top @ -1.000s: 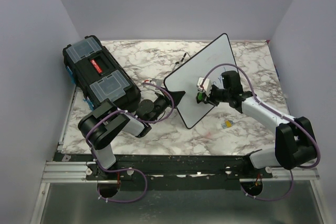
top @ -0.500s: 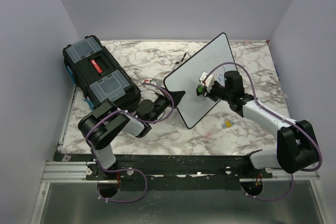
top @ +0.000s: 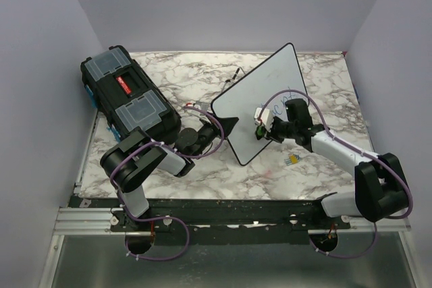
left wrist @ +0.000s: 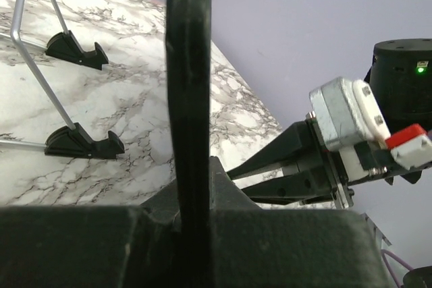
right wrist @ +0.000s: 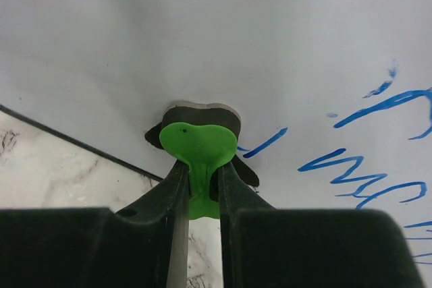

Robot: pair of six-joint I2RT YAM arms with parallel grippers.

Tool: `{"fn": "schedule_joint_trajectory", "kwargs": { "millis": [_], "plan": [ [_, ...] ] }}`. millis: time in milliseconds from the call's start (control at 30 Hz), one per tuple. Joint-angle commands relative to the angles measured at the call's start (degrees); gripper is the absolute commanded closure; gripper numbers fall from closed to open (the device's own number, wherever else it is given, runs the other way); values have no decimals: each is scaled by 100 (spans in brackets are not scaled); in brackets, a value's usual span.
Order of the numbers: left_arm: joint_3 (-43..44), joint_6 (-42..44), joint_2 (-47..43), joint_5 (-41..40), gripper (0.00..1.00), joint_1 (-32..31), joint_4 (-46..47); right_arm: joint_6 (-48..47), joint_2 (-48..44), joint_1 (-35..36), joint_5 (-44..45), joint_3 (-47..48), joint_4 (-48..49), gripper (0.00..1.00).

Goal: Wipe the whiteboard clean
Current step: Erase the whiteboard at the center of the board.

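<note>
Right wrist view: the right gripper (right wrist: 199, 183) is closed tight on the green handle of a small eraser (right wrist: 198, 141), and its dark pad presses on the whiteboard (right wrist: 270, 38) near the lower edge. Blue writing (right wrist: 368, 166) lies just right of the pad, so I judge the wiping is in hand but not finished. The next move calls for sliding the pad across these strokes with steady pressure. Left wrist view adds that the left gripper (left wrist: 191, 215) is clamped on the black frame (left wrist: 189, 65). The top view shows the whiteboard tilted over the marble table (top: 202, 79), between both arms.
</note>
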Motion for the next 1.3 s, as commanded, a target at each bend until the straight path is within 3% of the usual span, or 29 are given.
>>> {"fn": "schedule_joint_trajectory", "kwargs": {
  "millis": [0,133,333,467,600,800,1000,1133,1267],
  "plan": [
    [180,-307,-142,862,100,-215,812,1007,36,5,-3,512,1060,99],
    [185,-281,-169,871,100,-219,780,1581,154,-4,313,811,1498,99],
    [188,-270,-185,889,100,-214,790,1322,308,-114,789,546,1281,99],
    [216,-294,-148,919,100,-213,804,587,238,-155,209,288,359,99],
    [244,-322,-85,932,100,-221,835,-339,237,-157,-1162,290,-849,99],
    [231,-325,-82,912,100,-210,841,155,248,-126,-1674,497,-418,99],
    [229,-349,-98,933,100,-214,816,2011,69,-127,-686,659,1555,99],
    [233,-329,-125,949,100,-217,773,2276,53,-146,575,697,1786,100],
    [250,-359,-87,976,100,-222,819,2065,18,-294,977,448,1651,99]
  ]
}}
